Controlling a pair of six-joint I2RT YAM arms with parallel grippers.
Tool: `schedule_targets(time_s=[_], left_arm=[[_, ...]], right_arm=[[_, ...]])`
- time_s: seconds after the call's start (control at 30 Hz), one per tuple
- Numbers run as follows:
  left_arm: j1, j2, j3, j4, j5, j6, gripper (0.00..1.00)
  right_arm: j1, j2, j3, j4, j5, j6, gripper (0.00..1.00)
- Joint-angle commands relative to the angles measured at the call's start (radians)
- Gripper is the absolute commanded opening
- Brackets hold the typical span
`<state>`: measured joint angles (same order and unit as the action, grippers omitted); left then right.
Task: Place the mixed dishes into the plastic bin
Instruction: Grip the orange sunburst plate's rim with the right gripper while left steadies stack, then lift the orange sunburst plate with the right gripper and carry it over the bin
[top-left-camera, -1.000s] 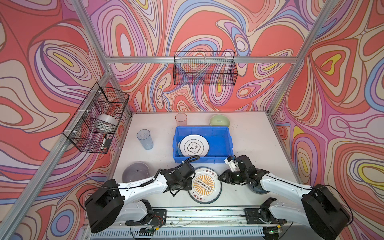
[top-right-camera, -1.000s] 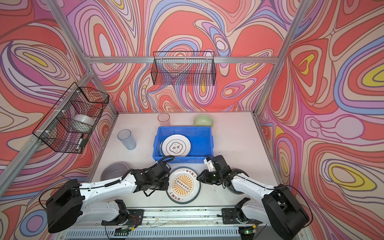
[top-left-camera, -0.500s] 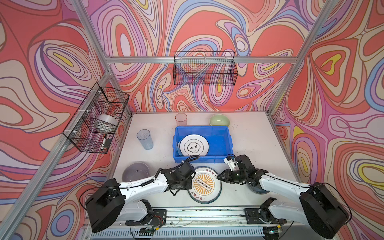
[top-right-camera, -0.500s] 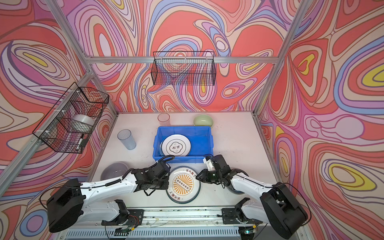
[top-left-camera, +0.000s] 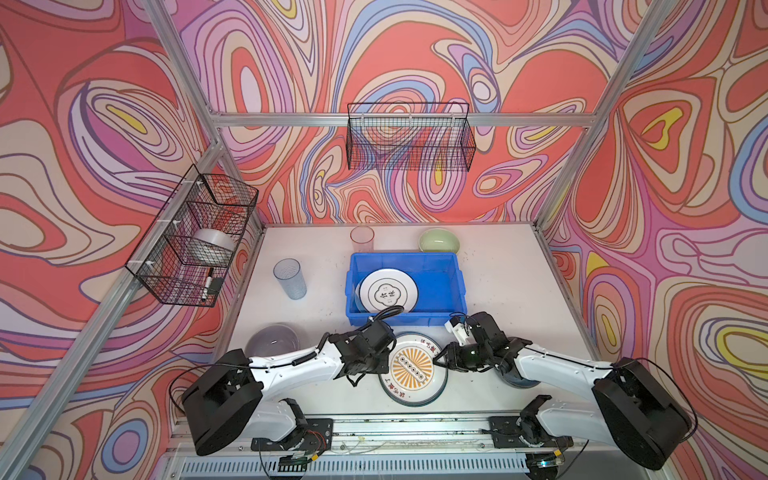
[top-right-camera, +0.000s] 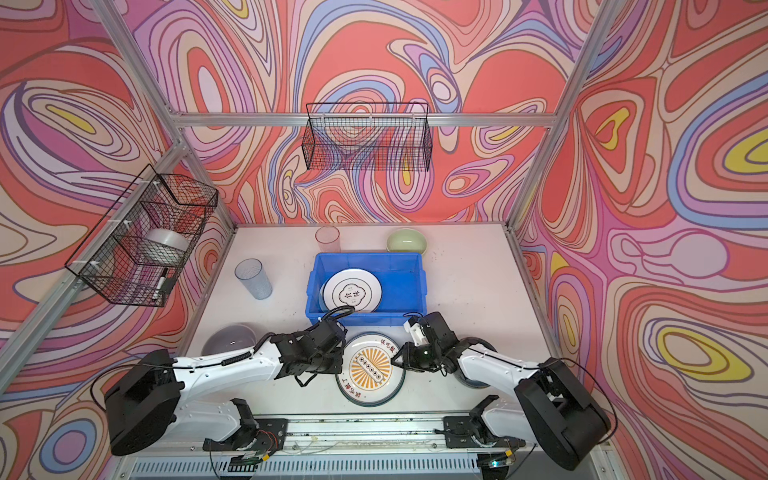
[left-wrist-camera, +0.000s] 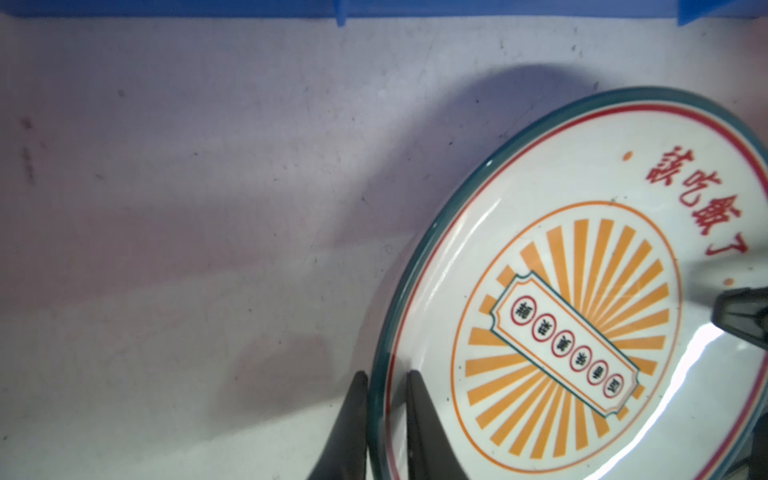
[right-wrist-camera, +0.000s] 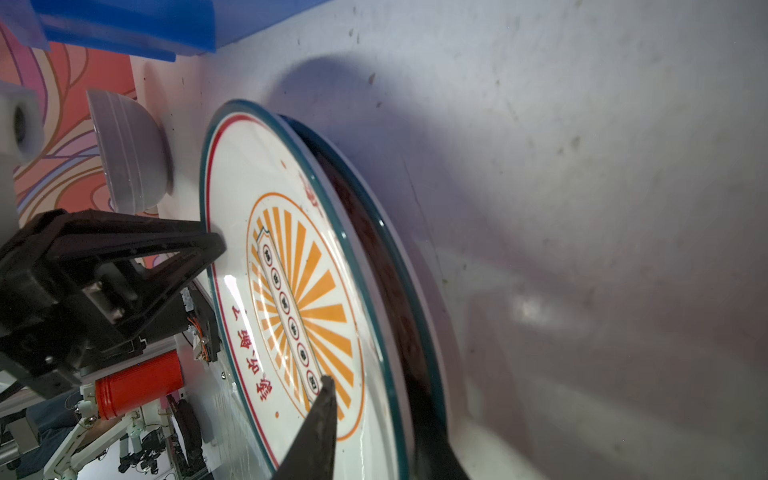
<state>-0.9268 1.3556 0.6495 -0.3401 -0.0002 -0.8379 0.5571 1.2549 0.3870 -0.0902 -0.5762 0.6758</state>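
Note:
A white plate (top-left-camera: 412, 370) with an orange sunburst, red lettering and a teal rim sits at the front middle, just before the blue plastic bin (top-left-camera: 405, 255). My left gripper (left-wrist-camera: 384, 378) is shut on its left rim, one finger either side. On the opposite rim my right gripper (right-wrist-camera: 374, 399) is still closing, one finger on the plate's face and one under the edge. A second teal rim (right-wrist-camera: 399, 257) shows beneath it. Inside the bin lies a white plate with a dark rim (top-left-camera: 388, 289). In both top views the grippers (top-left-camera: 384, 365) (top-right-camera: 394, 360) flank the plate.
A grey bowl (top-left-camera: 272, 343) stands front left and a dark blue bowl (top-left-camera: 513, 378) lies under my right arm. A blue tumbler (top-left-camera: 289, 278), a pink tumbler (top-left-camera: 362, 239) and a green bowl (top-left-camera: 439, 241) stand around the bin. Wire baskets (top-left-camera: 191, 237) (top-left-camera: 409, 137) hang on the walls.

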Motion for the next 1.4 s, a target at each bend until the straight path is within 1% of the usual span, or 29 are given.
schedule_targets(time_s=[0.0, 0.1, 0.33, 0.4, 0.43, 0.5, 0.77, 0.9, 1.07, 1.2, 1.37], left_arm=[[-0.016, 0.047, -0.014, 0.033, 0.067, 0.02, 0.18], [-0.015, 0.037, -0.015, 0.026, 0.059, 0.017, 0.18], [-0.015, -0.015, 0.0, -0.053, 0.02, 0.025, 0.24], [-0.015, -0.05, 0.002, -0.078, 0.007, 0.026, 0.27], [-0.015, -0.07, 0.006, -0.092, 0.002, 0.032, 0.32], [-0.016, -0.105, 0.021, -0.136, -0.013, 0.047, 0.37], [0.001, -0.229, 0.086, -0.318, -0.082, 0.095, 0.43], [0.057, -0.292, 0.091, -0.373, -0.079, 0.116, 0.45], [0.192, -0.371, 0.096, -0.41, -0.028, 0.18, 0.47], [0.279, -0.392, 0.134, -0.439, -0.011, 0.244, 0.5], [0.389, -0.367, 0.181, -0.439, 0.018, 0.311, 0.51]], right_arm=[[0.021, -0.008, 0.012, 0.004, -0.03, -0.002, 0.26], [0.021, -0.032, 0.021, -0.03, -0.004, -0.003, 0.22], [0.02, -0.075, 0.062, -0.114, 0.04, -0.017, 0.09], [0.021, -0.087, 0.076, -0.133, 0.044, -0.024, 0.07], [0.02, -0.092, 0.085, -0.149, 0.043, -0.033, 0.06], [0.02, -0.098, 0.11, -0.186, 0.053, -0.049, 0.05], [0.021, -0.121, 0.194, -0.285, 0.094, -0.084, 0.03], [0.02, -0.165, 0.247, -0.358, 0.121, -0.107, 0.02], [0.02, -0.199, 0.34, -0.442, 0.165, -0.142, 0.02], [0.017, -0.173, 0.448, -0.489, 0.206, -0.167, 0.0], [-0.003, -0.105, 0.566, -0.498, 0.235, -0.199, 0.0]])
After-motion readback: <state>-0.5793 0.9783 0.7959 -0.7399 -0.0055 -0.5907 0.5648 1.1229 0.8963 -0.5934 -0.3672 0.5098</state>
